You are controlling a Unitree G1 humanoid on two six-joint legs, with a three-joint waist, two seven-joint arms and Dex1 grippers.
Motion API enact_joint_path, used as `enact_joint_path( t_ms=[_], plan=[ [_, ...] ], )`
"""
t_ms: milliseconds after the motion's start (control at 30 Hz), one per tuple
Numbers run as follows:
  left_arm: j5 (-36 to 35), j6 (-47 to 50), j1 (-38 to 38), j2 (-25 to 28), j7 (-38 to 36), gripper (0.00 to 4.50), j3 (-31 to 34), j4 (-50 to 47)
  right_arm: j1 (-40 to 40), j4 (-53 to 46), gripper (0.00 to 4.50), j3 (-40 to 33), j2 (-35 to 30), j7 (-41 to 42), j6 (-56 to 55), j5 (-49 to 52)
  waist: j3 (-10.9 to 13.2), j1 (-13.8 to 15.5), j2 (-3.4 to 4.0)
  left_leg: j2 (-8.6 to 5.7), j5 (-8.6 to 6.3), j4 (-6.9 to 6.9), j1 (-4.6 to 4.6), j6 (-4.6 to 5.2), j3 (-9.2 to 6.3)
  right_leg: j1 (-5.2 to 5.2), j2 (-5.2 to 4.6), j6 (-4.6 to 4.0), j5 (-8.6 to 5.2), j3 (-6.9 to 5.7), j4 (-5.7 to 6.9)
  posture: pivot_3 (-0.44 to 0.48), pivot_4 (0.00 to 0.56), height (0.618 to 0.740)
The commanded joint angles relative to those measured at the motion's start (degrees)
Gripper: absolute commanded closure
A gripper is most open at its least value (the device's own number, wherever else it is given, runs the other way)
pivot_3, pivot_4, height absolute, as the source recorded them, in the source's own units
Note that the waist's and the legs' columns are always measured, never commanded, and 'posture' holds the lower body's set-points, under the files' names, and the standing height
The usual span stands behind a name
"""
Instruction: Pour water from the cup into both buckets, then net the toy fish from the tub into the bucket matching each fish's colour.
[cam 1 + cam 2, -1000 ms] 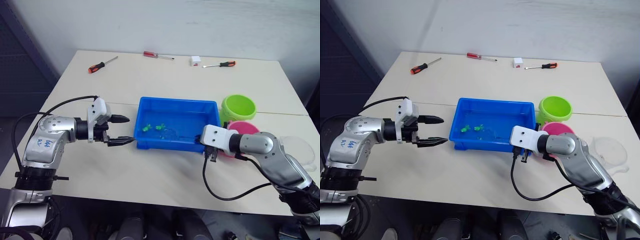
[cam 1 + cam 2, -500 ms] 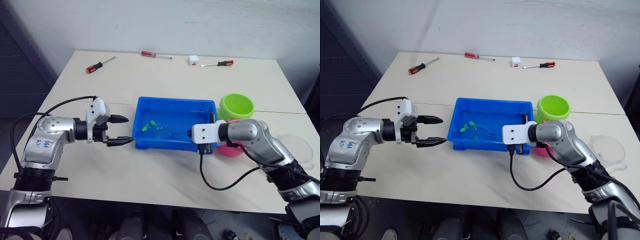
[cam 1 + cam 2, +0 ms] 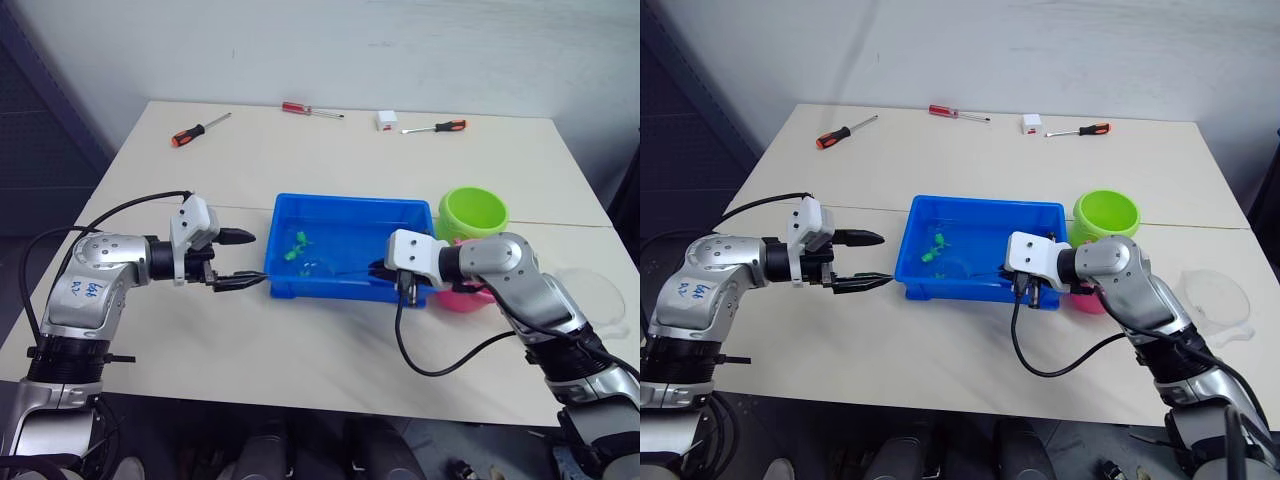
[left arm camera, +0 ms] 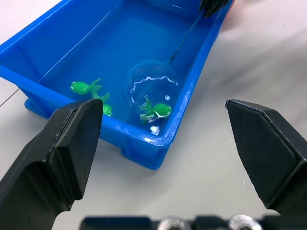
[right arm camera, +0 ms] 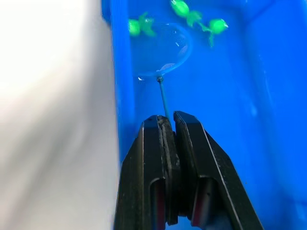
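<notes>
Right wrist view: your right gripper [image 5: 170, 125] stays clamped on the net [image 5: 162, 52], now swept toward the tub's [image 3: 283, 285] left end beside the green fish [image 4: 157, 111]. Left gripper [image 3: 236, 260] hangs wide open, empty, left of the tub; scoop next.

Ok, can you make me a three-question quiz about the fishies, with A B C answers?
1. Where is the net?
A. in the blue tub
B. in the green bucket
C. on the table

2. What colour are the toy fish in the tub?
A. pink
B. green
C. yellow

3. How is the left gripper?
A. shut on the net
B. shut on a fish
C. open, holding nothing

Answers:
1 A: its hoop sits in the tub's water.
2 B: all three look bright green.
3 C: its fingers are spread; the right gripper holds the net's handle.
</notes>
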Motion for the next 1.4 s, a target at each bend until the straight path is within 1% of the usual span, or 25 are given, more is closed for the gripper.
enact_joint_path(
  t_ms=[33, 200, 333, 433, 500, 700, 833, 1000, 1067, 1167, 1267, 1400],
  plan=[
    [-0.4, -1.1, 0.6, 2.1, -0.5, 0.07, 2.3, 0.1, -1.1, -0.7, 4.50, 0.9, -0.4, -1.7, -3.8, -3.5, 0.0, 0.0, 0.00, 0.00, 0.00, 0.00, 0.00, 0.00, 0.00, 0.00, 0.00, 0.00, 0.00, 0.00, 0.00, 0.000, 0.150, 0.740],
    [-0.4, -1.6, 1.2, 3.5, -0.8, 0.07, 2.6, 0.5, -3.5, 3.1, 4.50, 4.3, 1.1, -3.4, -9.6, -8.6, 0.0, -0.2, 0.00, 0.00, 0.02, -0.02, 0.01, -0.03, 0.00, -0.05, 0.00, 0.00, 0.00, 0.00, 0.01, 0.000, 0.150, 0.740],
    [-0.6, -1.7, 0.9, 3.5, -0.2, 0.07, 2.8, 0.5, -4.4, 4.7, 4.50, 5.1, 2.4, -2.3, -11.4, -8.7, 0.0, -0.1, 0.00, 0.00, 0.02, -0.01, 0.00, -0.03, 0.00, -0.05, 0.00, -0.01, 0.00, 0.00, 0.04, 0.000, 0.150, 0.740],
    [-0.7, -1.6, 0.8, 3.4, 0.0, 0.07, 2.9, 0.4, -4.3, 3.5, 4.50, 4.5, 4.2, -0.2, -9.1, -5.7, 0.0, 0.0, 0.00, 0.00, 0.01, -0.03, -0.01, -0.02, 0.00, -0.04, 0.00, -0.01, 0.00, -0.01, 0.02, 0.000, 0.150, 0.740],
    [-0.8, -1.8, 0.9, 3.4, 0.1, 0.07, 3.0, 0.4, -4.3, 2.9, 4.50, 3.5, 4.4, 1.2, -7.1, -4.2, 0.0, -0.1, 0.00, 0.00, 0.01, -0.03, -0.01, -0.02, 0.00, -0.05, 0.00, -0.01, 0.00, -0.01, 0.02, 0.000, 0.150, 0.740],
    [-0.5, -2.6, 0.4, 3.1, 0.3, 0.07, 3.1, 1.3, -4.4, -0.6, 4.50, -1.7, 6.4, 2.2, 7.3, 4.2, 0.0, -0.1, -0.01, 0.00, 0.01, -0.03, -0.01, -0.02, 0.00, -0.04, 0.00, -0.01, 0.00, -0.01, 0.03, 0.000, 0.150, 0.740],
    [-0.6, -3.4, -0.3, 2.3, 0.5, 0.07, 3.1, 2.3, -3.6, -2.2, 4.50, -3.7, 5.1, 2.3, 13.7, 6.9, 0.0, 0.0, -0.01, 0.00, 0.01, -0.05, -0.01, -0.02, -0.01, -0.05, 0.00, -0.01, 0.00, -0.02, 0.02, 0.000, 0.150, 0.740],
    [-1.6, -3.0, -1.3, 0.7, 0.4, 0.07, 3.0, 2.9, -1.7, -4.6, 4.50, -6.8, 3.4, 0.9, 19.0, 9.6, 0.0, 0.0, -0.01, 0.00, 0.01, -0.06, -0.04, -0.01, -0.01, -0.05, -0.01, -0.01, 0.00, -0.02, -0.01, 0.000, 0.150, 0.740],
    [-3.0, -1.8, -2.3, -0.6, 0.2, 0.07, 3.1, 2.7, -0.1, -6.6, 4.50, -9.0, 2.1, -0.1, 21.0, 10.9, 0.0, 0.1, -0.01, 0.00, 0.01, -0.06, -0.05, -0.01, -0.01, -0.05, -0.01, -0.01, 0.00, -0.02, -0.02, 0.000, 0.150, 0.740],
    [-6.4, 1.2, -5.0, -3.3, -0.2, 0.07, 3.3, 2.7, 3.4, -12.4, 4.50, -15.2, -0.2, -2.1, 26.7, 14.7, 0.0, 0.5, -0.01, 0.00, 0.00, -0.02, -0.17, 0.00, -0.04, -0.10, -0.02, -0.01, 0.01, -0.05, -0.02, 0.000, 0.150, 0.740],
    [-6.6, 1.3, -7.3, -5.4, -0.5, 0.07, 2.0, 3.7, 6.4, -17.9, 4.50, -21.9, -0.6, -5.6, 33.7, 18.9, 0.0, 0.6, -0.03, 0.00, -0.01, 0.03, -0.27, 0.03, -0.08, -0.13, -0.02, -0.01, 0.01, -0.07, -0.06, 0.000, 0.150, 0.740],
    [-5.3, -0.7, -10.4, -9.6, -1.2, 0.07, -1.1, 6.5, 10.5, -26.1, 4.50, -34.7, -1.3, -10.8, 44.0, 24.3, 0.0, 0.6, -0.02, 0.00, 0.00, 0.02, -0.26, 0.01, -0.08, -0.13, -0.01, -0.01, 0.01, -0.08, -0.04, 0.000, 0.150, 0.740]
  ],
)
